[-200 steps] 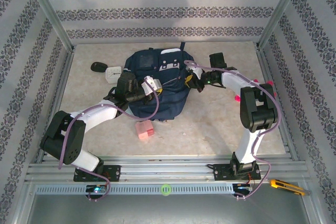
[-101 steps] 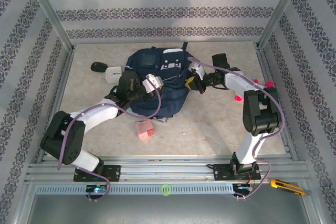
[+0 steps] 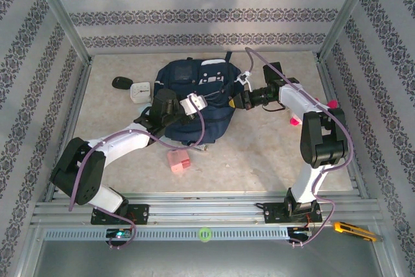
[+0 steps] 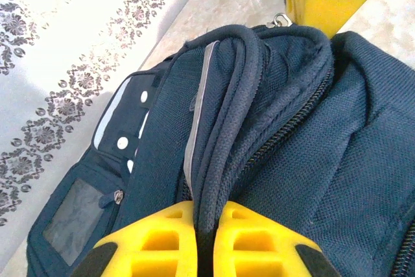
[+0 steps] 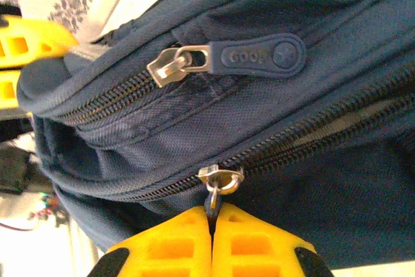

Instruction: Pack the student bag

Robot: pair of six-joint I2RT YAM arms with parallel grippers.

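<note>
The student bag point(image 3: 194, 89), dark navy with white trim, lies at the back middle of the table. My left gripper point(image 3: 209, 100) reaches over it from the left and, in the left wrist view, the left gripper point(image 4: 206, 238) is shut on a padded navy edge of the student bag point(image 4: 305, 160). My right gripper point(image 3: 235, 100) is at the bag's right side. In the right wrist view the right gripper point(image 5: 211, 222) is shut on the tab hanging from a metal zipper slider point(image 5: 220, 178). A second zipper pull point(image 5: 259, 56) with a rubber tab lies higher up.
A pink block point(image 3: 177, 159) lies on the table in front of the bag. A white box point(image 3: 139, 90) and a black object point(image 3: 120, 83) sit to the bag's left. A small pink item point(image 3: 293, 121) lies by the right arm. Metal frame posts bound the table.
My left gripper has shifted a little toward the back with the bag's edge. The right arm's wrist has swung toward the back while its gripper stays at the bag's right side.
</note>
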